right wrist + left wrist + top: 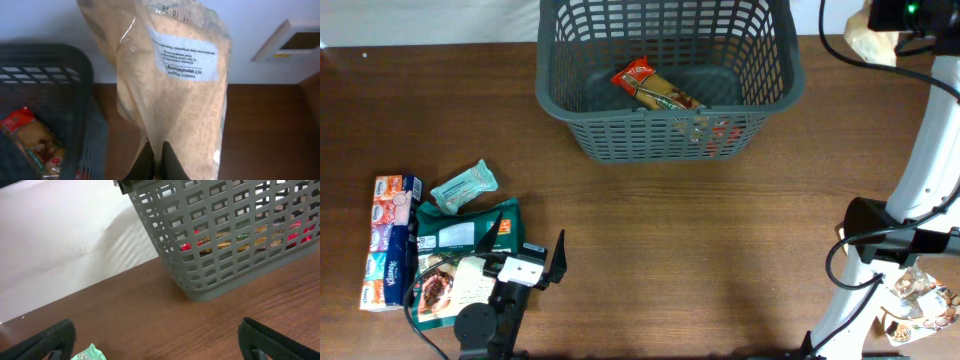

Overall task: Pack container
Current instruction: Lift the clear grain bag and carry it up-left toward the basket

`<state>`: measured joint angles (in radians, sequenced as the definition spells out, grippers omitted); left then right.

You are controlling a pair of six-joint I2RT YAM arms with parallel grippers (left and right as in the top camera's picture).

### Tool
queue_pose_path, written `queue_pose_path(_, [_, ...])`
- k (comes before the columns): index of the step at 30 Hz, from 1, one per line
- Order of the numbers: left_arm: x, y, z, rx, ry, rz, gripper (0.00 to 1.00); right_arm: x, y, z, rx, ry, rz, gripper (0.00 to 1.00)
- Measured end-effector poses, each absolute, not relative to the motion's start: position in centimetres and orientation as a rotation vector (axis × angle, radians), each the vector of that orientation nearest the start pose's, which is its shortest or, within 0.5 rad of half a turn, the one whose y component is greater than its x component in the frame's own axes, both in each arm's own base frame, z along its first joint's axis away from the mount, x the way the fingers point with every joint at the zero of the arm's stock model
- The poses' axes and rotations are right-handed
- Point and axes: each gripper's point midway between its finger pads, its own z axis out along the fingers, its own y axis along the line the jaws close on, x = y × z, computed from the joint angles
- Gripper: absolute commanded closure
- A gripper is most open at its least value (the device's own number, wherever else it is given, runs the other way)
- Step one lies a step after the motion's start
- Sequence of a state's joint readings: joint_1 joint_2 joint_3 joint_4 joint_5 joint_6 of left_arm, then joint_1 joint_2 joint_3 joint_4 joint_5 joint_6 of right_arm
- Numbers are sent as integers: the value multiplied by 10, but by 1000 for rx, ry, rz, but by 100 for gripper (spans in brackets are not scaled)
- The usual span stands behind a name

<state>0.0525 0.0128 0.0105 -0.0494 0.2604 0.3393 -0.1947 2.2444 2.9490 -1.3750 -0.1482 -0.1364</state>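
The dark grey lattice basket (670,70) stands at the back centre with a red and yellow noodle packet (655,88) inside; it also shows in the left wrist view (235,235) and at the left of the right wrist view (55,80). My right gripper (159,155) is shut on the edge of a clear bag of beige grain (170,75), held up to the right of the basket; the bag shows at the top right overhead (868,40). My left gripper (525,250) is open and empty, low over the table beside the packets at the front left.
At the front left lie a tissue multipack (392,240), a mint green packet (463,187) (87,354) and a dark green packet (465,230) with a brown-and-white front (450,285). More packets (920,300) lie at the front right by the right arm's base.
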Motion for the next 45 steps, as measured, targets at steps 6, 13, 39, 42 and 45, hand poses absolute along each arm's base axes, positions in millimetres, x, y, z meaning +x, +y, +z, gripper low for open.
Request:
queue_pose_path(6, [243, -32, 164, 428, 1564, 91, 1, 531, -51, 386, -37, 2165, 34, 96])
queue_pose_path(13, [243, -32, 164, 428, 1564, 91, 1, 536, -7, 390, -110, 2142, 116, 96])
queue_pose_path(39, [243, -32, 164, 428, 1564, 91, 1, 556, 79, 432, -207, 1937, 350, 96])
queue_pose_path(42, [243, -32, 164, 428, 1564, 91, 1, 558, 98, 421, -234, 1961, 381, 97])
queue_pose_path(45, [243, -32, 164, 428, 1564, 91, 1, 558, 115, 407, -263, 1994, 406, 96])
